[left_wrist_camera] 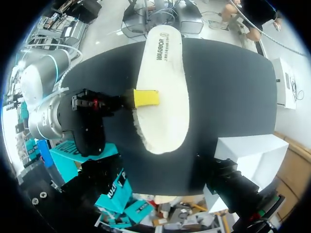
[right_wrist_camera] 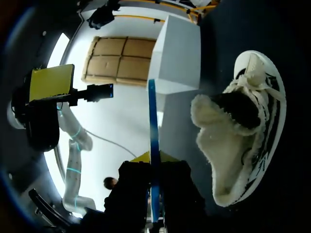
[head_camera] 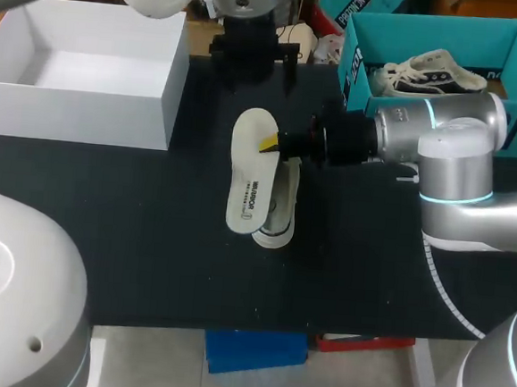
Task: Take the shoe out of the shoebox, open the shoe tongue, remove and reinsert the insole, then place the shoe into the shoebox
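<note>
Right gripper (head_camera: 276, 143) is pinching the insole (head_camera: 251, 171) — fingers clamped on its edge.
The insole is hanging broad face up just over the shoe (head_camera: 280, 209), covering the shoe's left side; the shoe is lying on the black table (head_camera: 103, 235). Left gripper (head_camera: 254, 59) is hovering beyond the shoe, fingers spread, gripping nothing. The open white box (head_camera: 170, 70) is sitting back-left of the shoe — well apart.

Black table (head_camera: 147, 239), centre: white insole (head_camera: 249, 179), pinched at its edge by the right pincer (head_camera: 276, 142), partly over a white shoe (head_camera: 279, 215). Rear left: open white box (head_camera: 77, 112). Rear right: teal shoebox (head_camera: 357, 80) holding a second shoe (head_camera: 429, 72).
</note>
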`<state>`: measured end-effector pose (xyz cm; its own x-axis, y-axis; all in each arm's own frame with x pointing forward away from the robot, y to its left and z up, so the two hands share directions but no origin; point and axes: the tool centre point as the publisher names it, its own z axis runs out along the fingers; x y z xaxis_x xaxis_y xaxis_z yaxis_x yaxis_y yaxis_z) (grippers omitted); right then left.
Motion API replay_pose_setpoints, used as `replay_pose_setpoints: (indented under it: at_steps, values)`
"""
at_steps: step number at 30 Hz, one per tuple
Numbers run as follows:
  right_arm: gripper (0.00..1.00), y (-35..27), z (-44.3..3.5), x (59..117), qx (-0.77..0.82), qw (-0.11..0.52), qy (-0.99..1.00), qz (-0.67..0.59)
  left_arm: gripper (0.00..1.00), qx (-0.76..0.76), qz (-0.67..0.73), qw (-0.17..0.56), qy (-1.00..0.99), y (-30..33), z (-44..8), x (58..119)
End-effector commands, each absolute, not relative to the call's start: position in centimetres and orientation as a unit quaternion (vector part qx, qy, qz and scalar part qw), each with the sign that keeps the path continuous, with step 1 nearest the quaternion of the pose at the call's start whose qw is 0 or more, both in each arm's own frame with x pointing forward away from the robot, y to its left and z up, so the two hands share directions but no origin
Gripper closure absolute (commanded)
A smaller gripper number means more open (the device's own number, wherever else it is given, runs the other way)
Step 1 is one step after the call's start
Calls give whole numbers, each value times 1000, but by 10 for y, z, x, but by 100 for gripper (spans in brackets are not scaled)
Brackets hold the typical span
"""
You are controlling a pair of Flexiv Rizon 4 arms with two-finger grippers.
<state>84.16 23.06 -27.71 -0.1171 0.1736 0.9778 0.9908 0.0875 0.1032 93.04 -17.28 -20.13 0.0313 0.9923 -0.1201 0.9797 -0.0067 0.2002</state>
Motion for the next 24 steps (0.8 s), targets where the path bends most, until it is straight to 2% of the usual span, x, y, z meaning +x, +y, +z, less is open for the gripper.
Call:
replay_pose_setpoints:
  at_steps: [1,24]
  values:
    - [100,231,-278,842,-495,444,-589,-460,0,708,32,108,697,-178,-198,925]
    - [100,231,-278,842,-495,444,-589,-460,0,709,15,112,696,-166,-217,773]
